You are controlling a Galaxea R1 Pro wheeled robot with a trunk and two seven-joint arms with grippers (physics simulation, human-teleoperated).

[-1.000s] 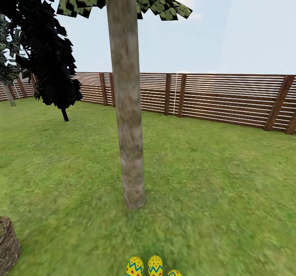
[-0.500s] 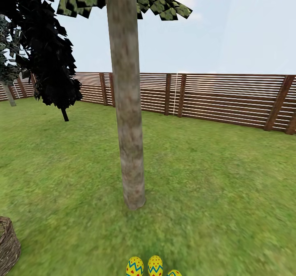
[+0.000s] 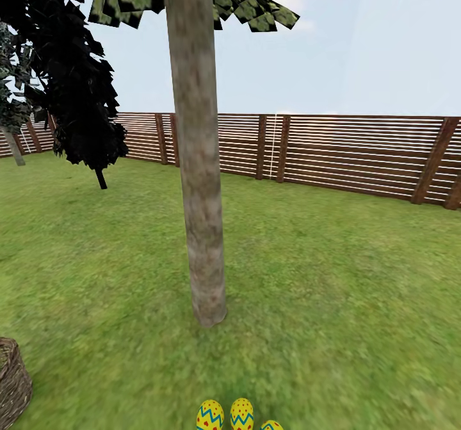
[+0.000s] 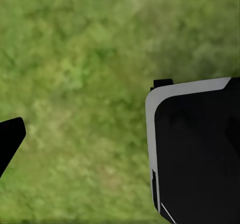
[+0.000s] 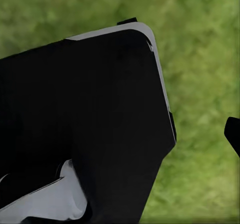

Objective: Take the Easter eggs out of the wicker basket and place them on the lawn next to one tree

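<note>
Head view, L to R: 1 wicker basket point(image 3: 11, 382), cut off by the frame edge at far left, upright on the lawn point(image 3: 333, 276), inside not visible. 1 narrow dark tree point(image 3: 80, 90) farther back on the left w/ a thin trunk. 1 tree point(image 3: 200, 180) w/ thick pale trunk, standing vertical, leaves overhead. 3 Easter eggs at the near edge of the grass, in front of that trunk's base: left egg point(image 3: 210, 415), middle egg point(image 3: 241, 413), right egg point(image 3: 271, 425), the last mostly cut off. Left & middle stand w/ long axis roughly upright, narrow ends up, sides just beside each other; can't tell for the 3rd. All 3 are out on the grass, well apart from the basket. 1 slatted wooden fence point(image 3: 358, 154) runs across the back.

Left wrist view: left gripper point(image 4: 87, 149) hangs over bare grass, 1 finger point(image 4: 197, 149) large & close, the other a dark tip at the opposite edge; fingers spread wide, nothing between them.

Right wrist view: right gripper point(image 5: 200, 134) same story, 1 big black finger point(image 5: 90, 124) plus a small dark tip across the gap; spread apart, only grass between.

Where the eggs lie relative to either gripper: can't tell.
</note>
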